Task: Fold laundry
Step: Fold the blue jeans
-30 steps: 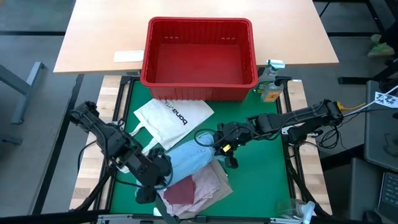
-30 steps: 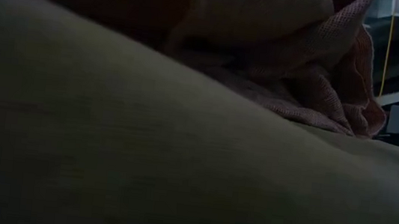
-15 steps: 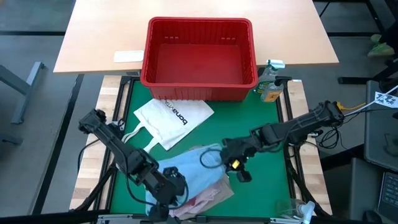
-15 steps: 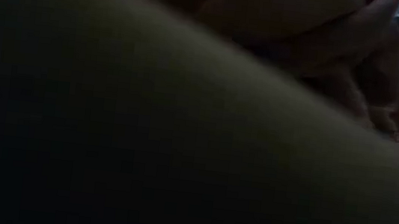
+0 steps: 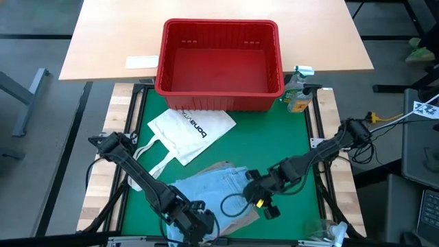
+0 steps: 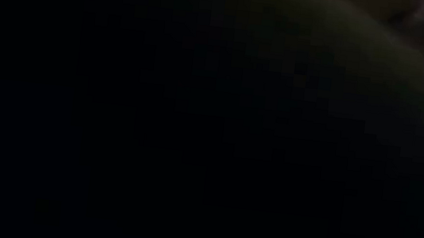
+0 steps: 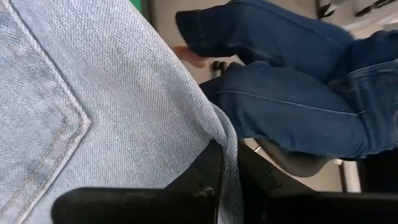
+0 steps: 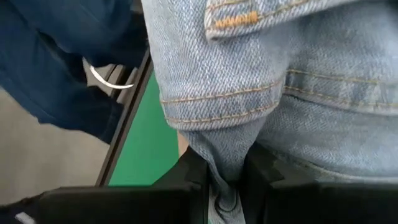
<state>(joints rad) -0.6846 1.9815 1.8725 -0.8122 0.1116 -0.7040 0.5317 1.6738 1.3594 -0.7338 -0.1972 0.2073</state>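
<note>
The light blue denim jeans (image 5: 206, 191) are gripped at the counter's near edge by both sets of fingers, left gripper (image 5: 194, 223) and right gripper (image 5: 261, 200); spreading seems underway, and lowering the jeans onto the counter and letting go is called for next

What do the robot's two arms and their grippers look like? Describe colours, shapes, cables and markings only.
Both arms are dark, jointed links with black cables looping alongside. The left gripper is wholly black. The right gripper is black with a small yellow mark. In the wrist views each has two flat, dark, squared fingers.
</note>
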